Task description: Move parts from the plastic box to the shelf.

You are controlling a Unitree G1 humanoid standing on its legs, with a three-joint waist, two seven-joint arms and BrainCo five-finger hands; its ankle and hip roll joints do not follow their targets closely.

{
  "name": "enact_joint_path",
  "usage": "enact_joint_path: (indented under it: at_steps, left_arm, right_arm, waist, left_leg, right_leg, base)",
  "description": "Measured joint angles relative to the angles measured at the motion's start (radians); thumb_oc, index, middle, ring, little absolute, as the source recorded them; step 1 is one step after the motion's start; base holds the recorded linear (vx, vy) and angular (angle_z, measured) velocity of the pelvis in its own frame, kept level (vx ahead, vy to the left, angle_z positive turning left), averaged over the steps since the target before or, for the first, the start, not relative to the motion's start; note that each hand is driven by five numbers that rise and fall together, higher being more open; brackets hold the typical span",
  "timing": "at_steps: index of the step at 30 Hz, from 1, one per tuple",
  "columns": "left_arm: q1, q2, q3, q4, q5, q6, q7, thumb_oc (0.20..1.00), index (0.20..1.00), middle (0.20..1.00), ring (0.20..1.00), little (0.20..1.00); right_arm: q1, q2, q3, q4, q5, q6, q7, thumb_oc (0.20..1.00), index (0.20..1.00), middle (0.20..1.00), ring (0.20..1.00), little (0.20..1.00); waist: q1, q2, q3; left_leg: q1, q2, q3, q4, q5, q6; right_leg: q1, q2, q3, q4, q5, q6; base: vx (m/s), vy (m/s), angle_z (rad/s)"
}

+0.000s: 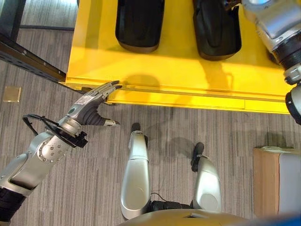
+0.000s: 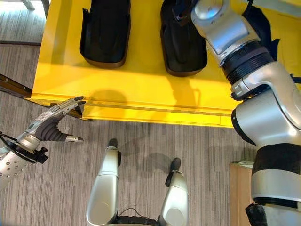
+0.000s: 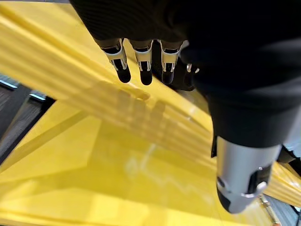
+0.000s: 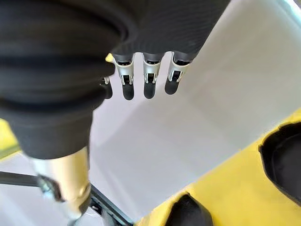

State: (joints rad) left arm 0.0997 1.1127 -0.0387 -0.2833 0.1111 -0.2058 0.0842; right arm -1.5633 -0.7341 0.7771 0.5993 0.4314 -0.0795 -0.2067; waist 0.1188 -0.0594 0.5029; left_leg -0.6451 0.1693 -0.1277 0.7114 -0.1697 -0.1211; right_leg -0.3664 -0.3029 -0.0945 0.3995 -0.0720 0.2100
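Yellow shelf | eye views: at least three black parts | right wrist: white surface

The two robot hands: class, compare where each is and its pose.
The left robot hand hangs low by the front edge of the yellow shelf, fingers straight; the right robot hand is raised beyond the shelf, over a white surface, fingers straight too. Both are open and hold nothing.

A brass floor plate is seen on the carpet; a cardboard box sits well apart.
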Motion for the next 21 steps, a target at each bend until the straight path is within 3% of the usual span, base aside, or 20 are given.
enact_joint_path:
  at_steps: [8,9,21]
  left_arm:
    - [0.0,-0.013,-0.001,0.011,0.039,-0.001,-0.021,1.0,1.0,1.0,1.0,1.0]
    - [-0.002,-0.022,-0.001,0.016,0.039,-0.001,-0.024,1.0,1.0,1.0,1.0,1.0]
    - [0.004,-0.093,0.0,0.023,0.041,-0.017,-0.058,1.0,1.0,1.0,1.0,1.0]
  right_arm:
    - [0.31,-0.105,-0.223,-0.239,-0.036,-0.026,0.002,1.0,1.0,1.0,1.0,1.0]
    - [0.323,-0.107,-0.235,-0.244,-0.042,-0.026,0.004,1.0,1.0,1.0,1.0,1.0]
    - [0.638,-0.093,-0.395,-0.397,-0.044,-0.048,0.041,1.0,1.0,1.0,1.0,1.0]
  waist:
    - [-0.028,0.012,-0.005]
    - [-0.047,0.021,-0.006]
    - [-0.076,0.087,-0.014]
  left_leg:
    - [0.09,0.008,0.036,-0.033,-0.007,0.0]
    - [0.094,0.008,0.041,-0.035,-0.008,0.001]
    - [0.187,0.018,0.071,-0.067,-0.014,-0.004]
  right_leg:
    - [0.064,0.0,0.027,-0.036,0.007,0.003]
    - [0.066,-0.002,0.03,-0.04,0.009,0.004]
    - [0.132,-0.005,0.042,-0.058,0.013,0.001]
  base:
    - [-0.01,-0.019,-0.1]
    - [0.0,-0.039,-0.12]
    - [0.01,-0.027,-0.05]
